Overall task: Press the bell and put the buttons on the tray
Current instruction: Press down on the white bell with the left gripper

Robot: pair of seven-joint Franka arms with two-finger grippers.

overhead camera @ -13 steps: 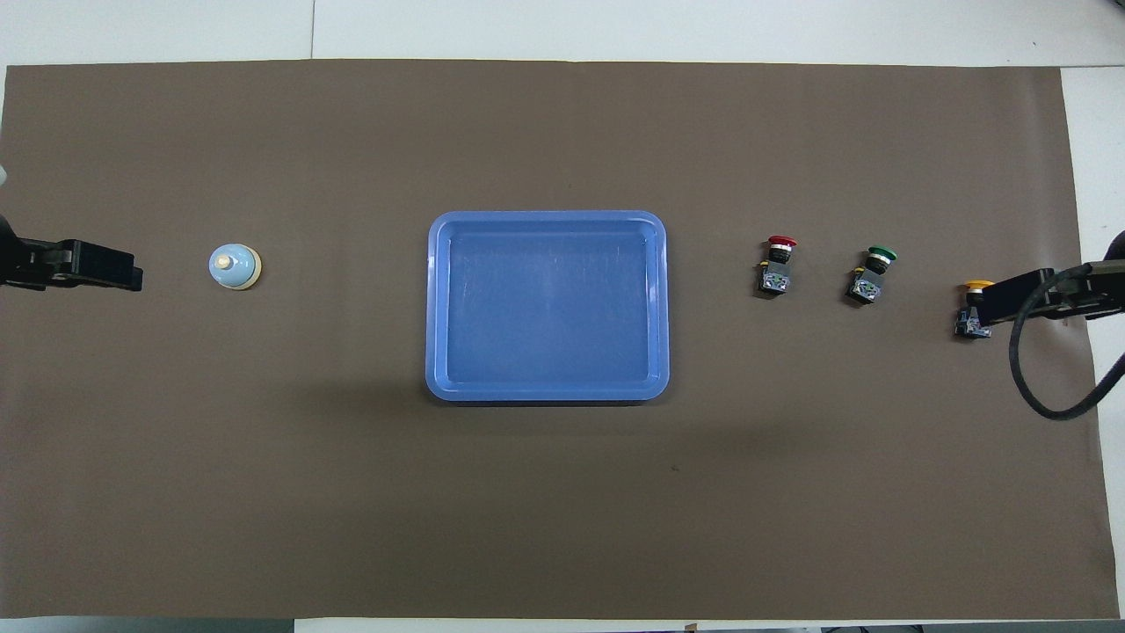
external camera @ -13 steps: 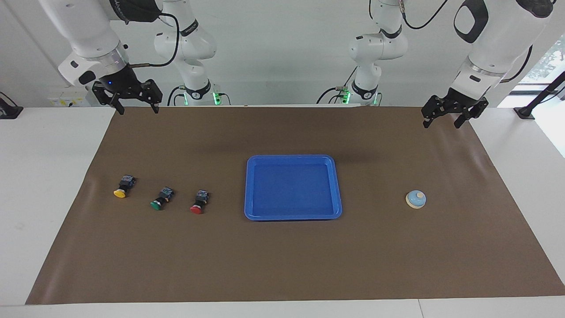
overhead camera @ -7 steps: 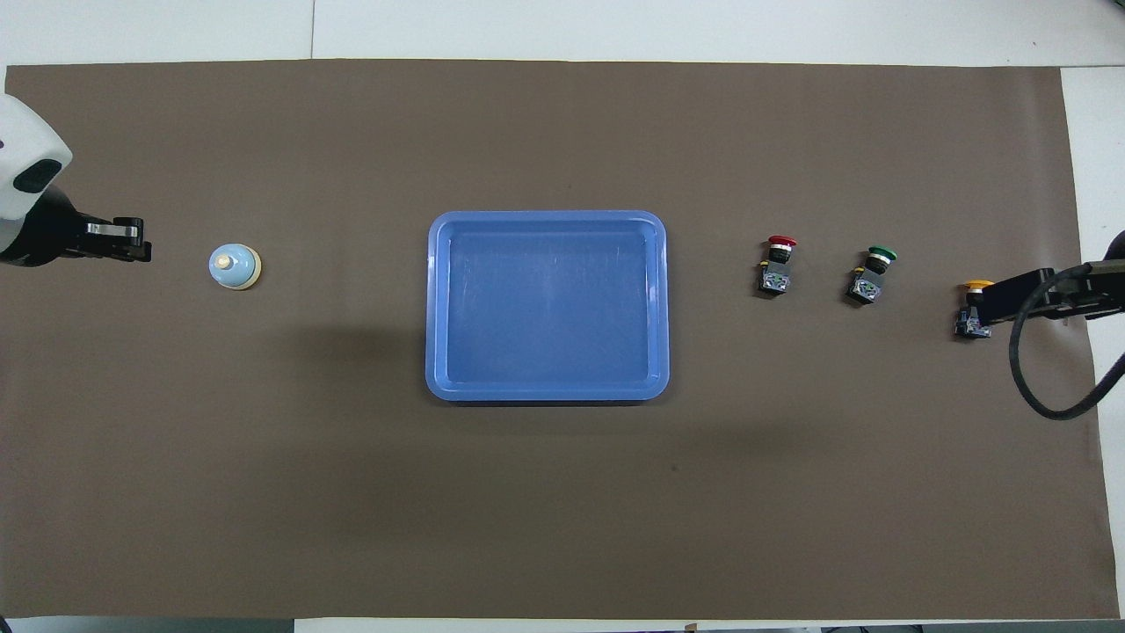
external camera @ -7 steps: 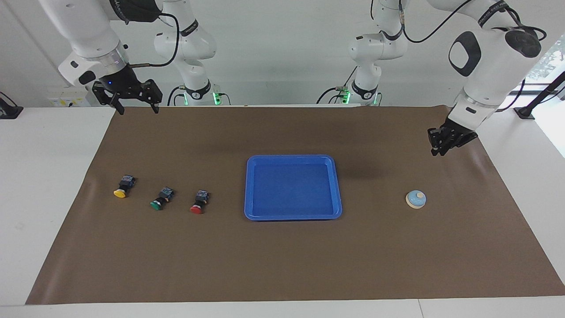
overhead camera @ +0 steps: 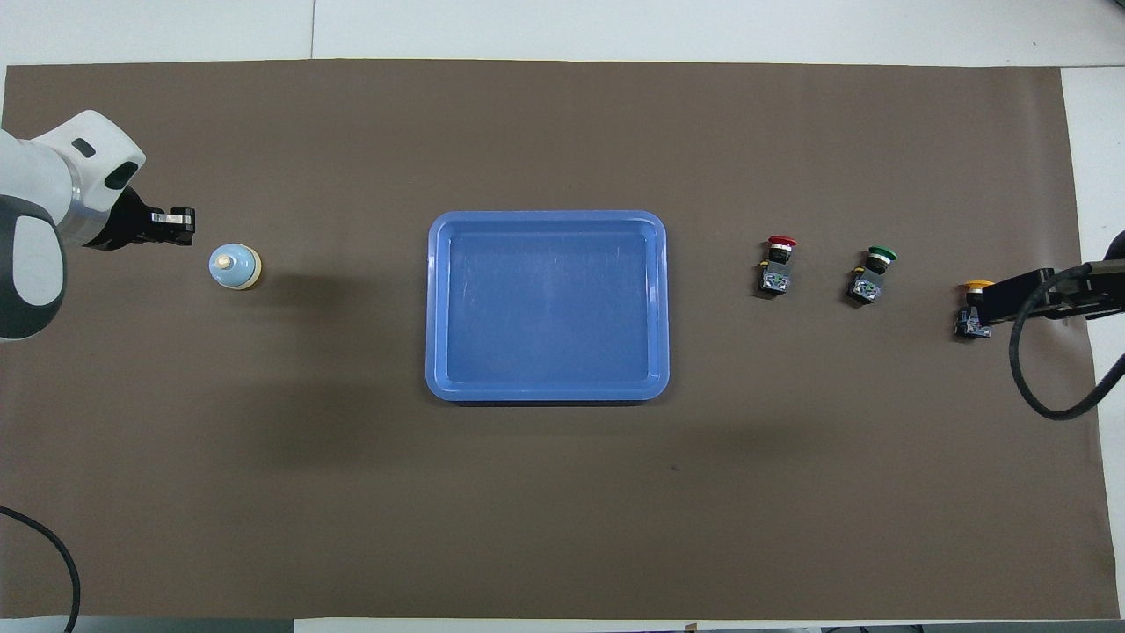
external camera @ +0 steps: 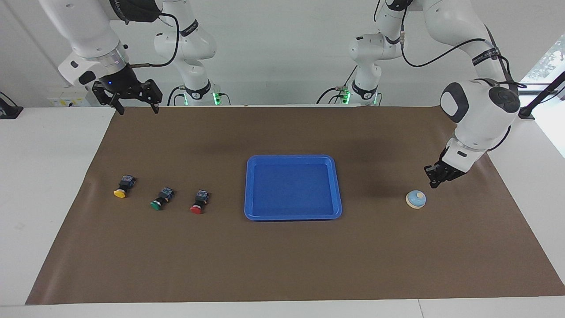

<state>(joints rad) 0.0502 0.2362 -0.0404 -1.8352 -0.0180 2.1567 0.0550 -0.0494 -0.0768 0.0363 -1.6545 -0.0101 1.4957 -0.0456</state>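
Brown matting (external camera: 282, 265) is spread over the table, with the blue tray (external camera: 293, 216) lying empty at its middle. Toward the left arm's end the bell (external camera: 416, 199) is seen, and the left gripper (external camera: 435, 181), fingers brought together, is held just beside it, seemingly short of contact. Toward the right arm's end the red button (external camera: 198, 203), green button (external camera: 160, 199) and yellow button (external camera: 122, 187) are lined up. The right gripper (external camera: 134, 107) is kept waiting aloft, fingers apart.
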